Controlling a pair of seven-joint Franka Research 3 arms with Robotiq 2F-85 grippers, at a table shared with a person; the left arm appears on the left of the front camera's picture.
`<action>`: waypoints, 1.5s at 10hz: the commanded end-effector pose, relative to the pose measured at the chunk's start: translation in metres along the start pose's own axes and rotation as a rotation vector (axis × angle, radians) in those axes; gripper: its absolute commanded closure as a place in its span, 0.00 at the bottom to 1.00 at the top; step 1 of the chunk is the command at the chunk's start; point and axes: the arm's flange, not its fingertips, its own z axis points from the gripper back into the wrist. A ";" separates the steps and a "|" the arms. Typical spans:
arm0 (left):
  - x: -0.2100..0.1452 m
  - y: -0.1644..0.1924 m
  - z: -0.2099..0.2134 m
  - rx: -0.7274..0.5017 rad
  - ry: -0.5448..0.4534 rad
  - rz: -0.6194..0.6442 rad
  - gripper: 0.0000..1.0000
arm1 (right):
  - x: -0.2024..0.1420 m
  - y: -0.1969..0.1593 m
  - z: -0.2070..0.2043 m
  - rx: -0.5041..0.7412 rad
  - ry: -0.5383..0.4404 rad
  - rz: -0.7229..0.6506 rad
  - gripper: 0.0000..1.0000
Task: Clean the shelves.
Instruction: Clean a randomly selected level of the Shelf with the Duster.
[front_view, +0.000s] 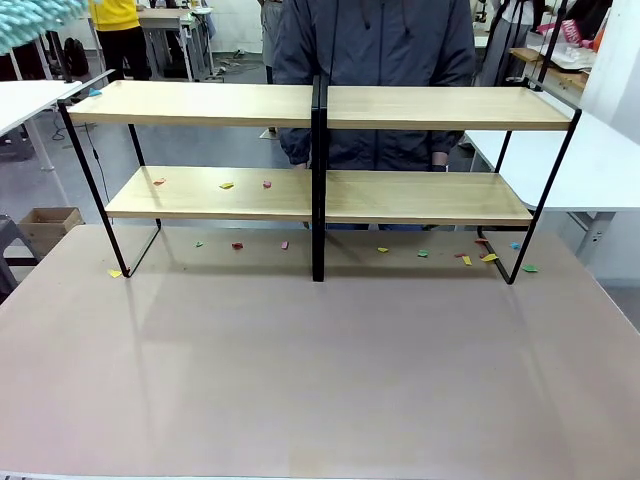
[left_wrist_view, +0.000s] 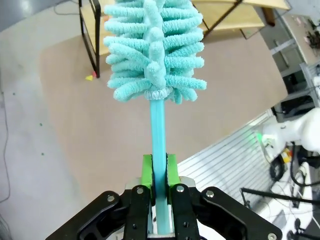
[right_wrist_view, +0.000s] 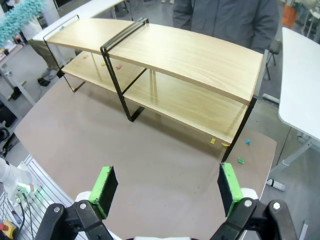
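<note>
Left end effector (left_wrist_view: 159, 171) clamped on the thin handle of a turquoise chenille duster (left_wrist_view: 155, 50), held high over the counter's (front_view: 300, 380) left side, right end effector (right_wrist_view: 166, 175) spread wide open, empty, angled down toward the shelves (front_view: 200, 103) standing along the far side, coloured paper scraps (front_view: 227, 185) on the lower left board

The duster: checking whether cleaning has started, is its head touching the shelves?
Apart. The right wrist view shows the duster raised clear of the shelves, open space between them; the left gripper grips its handle.
</note>
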 end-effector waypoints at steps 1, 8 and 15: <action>0.048 -0.017 -0.024 0.121 0.051 0.055 0.88 | -0.001 0.000 0.000 0.004 0.000 -0.001 0.00; 0.075 -0.082 -0.136 0.531 0.045 0.086 0.88 | -0.001 0.000 0.000 0.004 0.000 -0.001 0.00; 0.092 -0.087 -0.163 0.621 0.199 0.078 0.88 | -0.001 0.000 0.000 0.004 0.000 -0.001 0.00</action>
